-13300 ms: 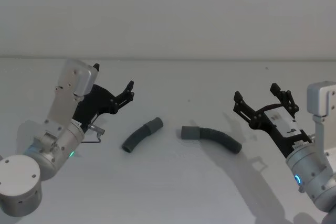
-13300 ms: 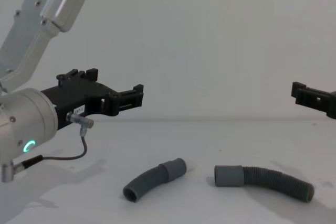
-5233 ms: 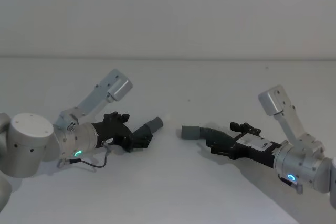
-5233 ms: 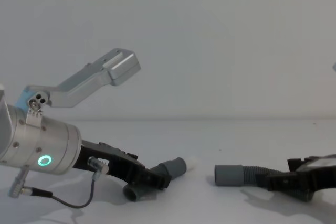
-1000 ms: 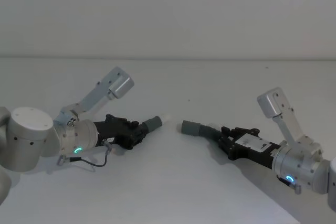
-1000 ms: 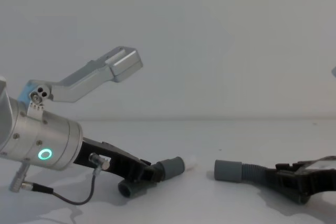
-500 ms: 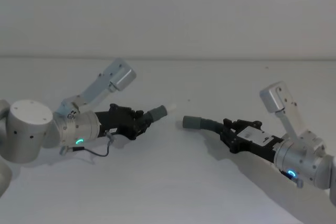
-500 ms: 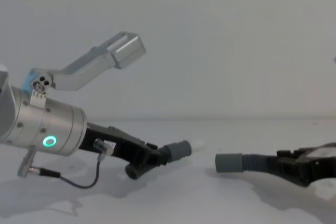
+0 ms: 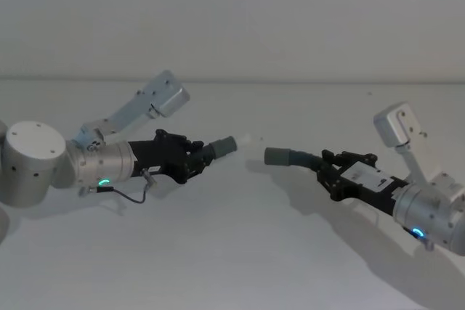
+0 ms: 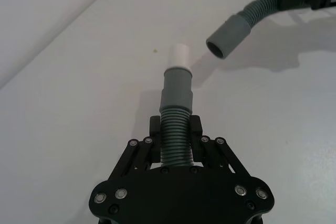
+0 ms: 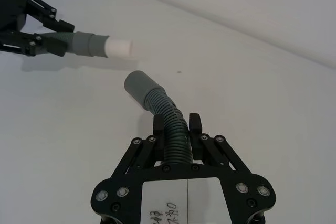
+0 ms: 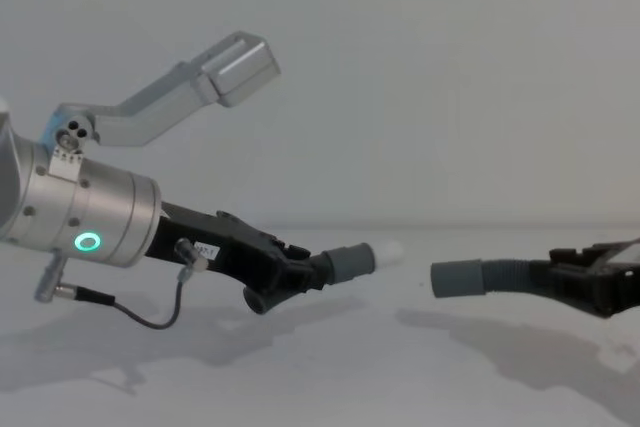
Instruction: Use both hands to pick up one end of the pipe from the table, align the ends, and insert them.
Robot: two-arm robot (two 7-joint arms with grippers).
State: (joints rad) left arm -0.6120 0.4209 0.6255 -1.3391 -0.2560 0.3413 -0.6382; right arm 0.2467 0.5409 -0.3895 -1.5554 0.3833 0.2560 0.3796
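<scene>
**Two hose pieces, gripped, cuffs facing with a gap between**

- Left gripper [image 9: 195,159]: black, on a silver wrist with a green light, reaching in from the left. Its fingers are closed around the ribbed part of the short hose piece [image 9: 211,152].
- Short-piece cuff [image 9: 224,145]: smooth grey, pointing right.
- Right gripper [image 9: 330,170]: black, entering from the right. Its fingers are closed around the longer hose piece [image 9: 311,161].
- Long-piece cuff [image 9: 277,156]: smooth grey, pointing left.
- Relation: the cuffs face each other, near but apart. The short-piece cuff sits slightly higher in view.
- Table [image 9: 232,252]: plain white-grey, carrying the shadows of both arms.

Head downward, chest sidelong, wrists close-up; common ground the table [image 9: 232,252].
</scene>
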